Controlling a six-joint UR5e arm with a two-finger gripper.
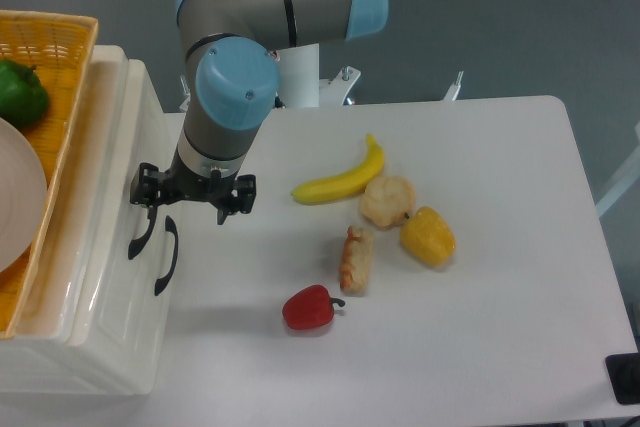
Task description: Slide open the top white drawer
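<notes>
The top white drawer [112, 162] is the upper glossy cream front of the unit at the left. Its black arched handle [139, 235] curves down its ribbed face. My gripper [193, 205] hangs at a tilt just right of that front, seen from above, with its jaws spread wide. The left fingertip [148, 197] sits at the upper end of the handle, touching or nearly touching it. Nothing is held between the fingers. The fingertips are in plain view.
A second white drawer front with a like black handle [166, 257] lies just below. An orange wicker basket [62, 97] with a green pepper [20, 92] and a plate sits on the unit. On the table [500, 327] are a banana [342, 182], red pepper [308, 308], yellow pepper [428, 236] and other food.
</notes>
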